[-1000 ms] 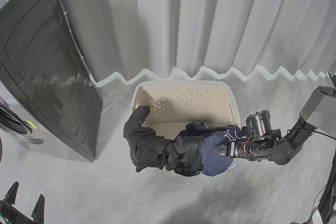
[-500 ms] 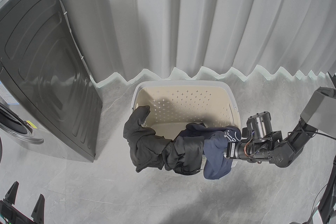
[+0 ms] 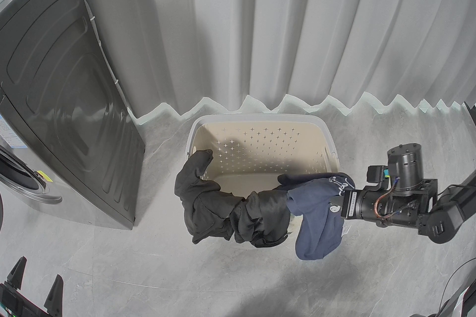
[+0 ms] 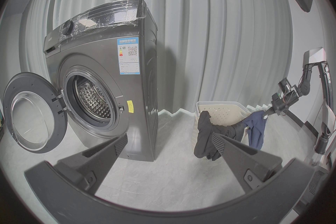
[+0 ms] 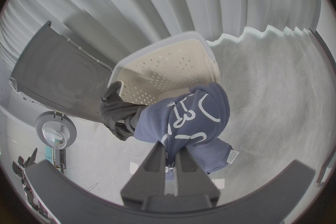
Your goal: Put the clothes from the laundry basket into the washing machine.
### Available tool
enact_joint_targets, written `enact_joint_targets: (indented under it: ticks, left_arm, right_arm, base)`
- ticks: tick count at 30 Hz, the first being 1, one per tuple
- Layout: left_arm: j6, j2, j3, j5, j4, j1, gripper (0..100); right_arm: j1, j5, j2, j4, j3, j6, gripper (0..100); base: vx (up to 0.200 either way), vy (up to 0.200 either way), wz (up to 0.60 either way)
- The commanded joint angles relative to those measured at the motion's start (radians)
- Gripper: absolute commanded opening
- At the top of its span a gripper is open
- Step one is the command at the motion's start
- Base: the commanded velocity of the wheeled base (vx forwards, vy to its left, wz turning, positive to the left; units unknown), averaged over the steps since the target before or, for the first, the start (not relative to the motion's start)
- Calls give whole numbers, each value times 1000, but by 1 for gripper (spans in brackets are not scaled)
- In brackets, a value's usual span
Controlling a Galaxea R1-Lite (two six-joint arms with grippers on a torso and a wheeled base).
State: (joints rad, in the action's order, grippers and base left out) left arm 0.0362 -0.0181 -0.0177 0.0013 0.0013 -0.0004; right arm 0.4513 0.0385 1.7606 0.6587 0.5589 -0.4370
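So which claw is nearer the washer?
Left. The left claw sits open in front of the washer; the right claw is beyond the basket, shut on the navy top.

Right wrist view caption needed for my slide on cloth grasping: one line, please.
Right gripper, jaws shut on the navy garment, beside the laundry basket with a black garment draped over its rim.
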Motion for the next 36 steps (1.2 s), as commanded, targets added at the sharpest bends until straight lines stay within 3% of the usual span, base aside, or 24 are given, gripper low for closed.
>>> enact_joint_targets:
  ticks: [1,6,7,10,17,23,30,36]
  left_arm:
    - [-2,13,16,0,0,0,100]
    - [-5,13,16,0,0,0,100]
    - [-5,13,16,0,0,0,100]
    - [-5,13,16,0,0,0,100]
    - [-5,13,16,-1,0,0,100]
    - [-16,15,16,-7,-1,0,100]
    - [-16,13,16,-7,-1,0,100]
    - [-12,13,16,-9,-1,0,100]
  right_arm:
    - [40,0,-244,10,-93,6,0]
    - [90,-46,-343,90,-159,14,0]
    - [112,-63,-379,142,-182,44,0]
    - [135,-71,-421,225,-212,109,0]
    - [145,-72,-451,349,-252,155,0]
    - [145,-75,-532,369,-295,190,0]
    - [133,-115,-615,369,-378,198,0]
    - [132,-117,-650,384,-419,210,0]
  base:
    - [0,0,0]
    - [0,0,0]
    - [0,0,0]
    - [0,0,0]
    - [0,0,0]
    - [0,0,0]
    - [-200,0,0]
    - [-200,0,0]
